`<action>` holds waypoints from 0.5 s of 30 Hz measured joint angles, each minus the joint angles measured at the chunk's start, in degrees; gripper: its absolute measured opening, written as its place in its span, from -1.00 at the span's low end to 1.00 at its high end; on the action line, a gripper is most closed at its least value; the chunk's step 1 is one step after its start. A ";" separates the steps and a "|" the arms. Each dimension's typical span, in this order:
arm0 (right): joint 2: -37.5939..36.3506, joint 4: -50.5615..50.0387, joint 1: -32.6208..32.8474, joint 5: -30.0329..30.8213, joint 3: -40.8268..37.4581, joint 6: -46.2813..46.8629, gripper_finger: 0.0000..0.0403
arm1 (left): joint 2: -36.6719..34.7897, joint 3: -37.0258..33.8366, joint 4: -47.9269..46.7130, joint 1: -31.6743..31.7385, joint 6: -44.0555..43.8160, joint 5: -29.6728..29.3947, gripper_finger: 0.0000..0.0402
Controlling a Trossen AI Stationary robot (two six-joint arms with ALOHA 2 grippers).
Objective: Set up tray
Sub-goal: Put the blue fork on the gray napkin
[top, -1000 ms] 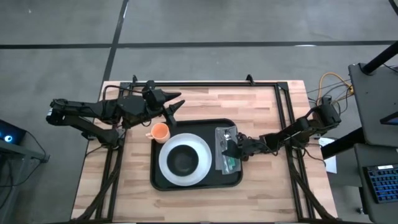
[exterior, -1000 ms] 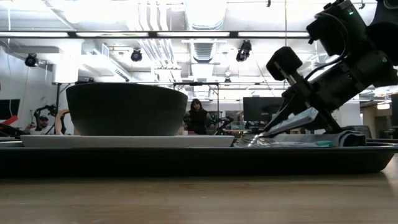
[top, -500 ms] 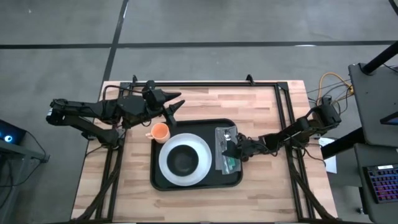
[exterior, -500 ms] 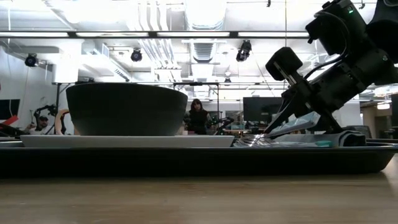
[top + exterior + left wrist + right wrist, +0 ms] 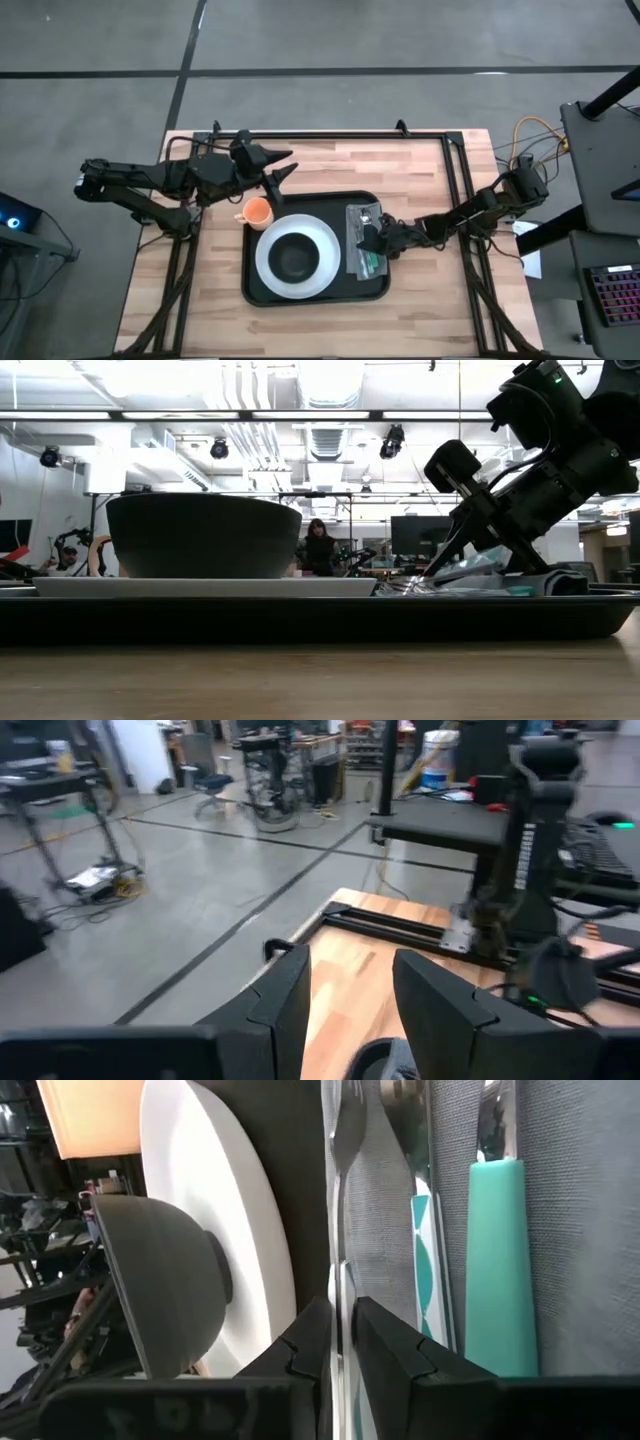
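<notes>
Large black rectangular tray (image 5: pixel 262 290) w/ rounded corners, raised rim, centred on light wooden slatted table (image 5: pixel 430 310). On tray: white round plate (image 5: pixel 269 262) carrying dark bowl (image 5: pixel 294 258); at right, grey cloth napkin (image 5: pixel 354 262) w/ silver fork (image 5: pixel 341 1140) and teal-handled utensils (image 5: pixel 495 1260). Orange cup (image 5: pixel 257 211) in tray's far-left corner. Right gripper (image 5: pixel 368 236) low over napkin, fingers a narrow slit apart astride fork handle; grip not clear. Left gripper (image 5: pixel 283 166) above table's far-left area, fingers parted, empty.
</notes>
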 joint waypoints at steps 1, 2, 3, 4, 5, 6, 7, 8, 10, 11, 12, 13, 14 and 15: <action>0.01 0.00 0.05 0.02 0.00 0.00 -0.78 | 0.00 0.00 0.00 0.00 -0.01 0.94 -0.37; -0.01 -0.02 0.05 -0.02 0.00 0.04 -0.76 | -0.02 0.00 0.00 0.00 -0.01 1.30 -0.37; -0.01 -0.02 0.05 -0.04 0.00 0.04 -0.75 | -0.01 0.00 -0.02 0.00 -0.01 1.58 -0.37; -0.01 -0.02 0.05 -0.06 0.00 0.04 -0.74 | -0.02 0.00 -0.04 -0.02 -0.01 1.59 -0.37; 0.00 -0.02 0.05 -0.17 0.00 0.06 -0.73 | 0.00 0.00 -0.02 -0.02 -0.01 1.59 -0.37; -0.01 -0.02 0.05 -0.19 0.00 0.15 -0.73 | -0.02 0.00 -0.03 0.00 -0.01 1.58 -0.37; -0.01 -0.04 0.05 -0.20 0.00 0.28 -0.73 | -0.02 0.00 -0.04 0.00 -0.01 1.59 -0.37; -0.01 -0.04 0.05 -0.21 0.00 0.30 -0.72 | -0.02 0.00 -0.04 0.00 -0.01 1.57 -0.37; -0.01 -0.04 0.05 -0.38 0.00 0.21 -0.72 | -0.02 0.00 -0.04 0.00 -0.01 1.57 -0.37; -0.04 -0.02 0.05 -0.66 0.00 0.10 -0.72 | -0.03 0.00 -0.04 0.00 -0.01 1.57 -0.37; -0.27 -0.11 0.05 -1.41 0.00 -0.33 -0.72 | -0.04 0.00 -0.04 0.00 0.01 1.57 -0.37; -0.30 -0.11 0.05 -1.83 0.00 -0.84 -0.72 | -0.04 0.00 -0.04 0.00 -0.01 1.57 -0.37; -0.36 -0.12 0.13 -2.09 0.00 -1.22 -0.72 | -0.04 0.00 -0.04 0.00 -0.01 1.57 -0.37; -0.54 -0.20 0.16 -2.51 0.00 -1.40 -0.72 | -0.04 0.00 -0.04 0.00 -0.01 1.57 -0.37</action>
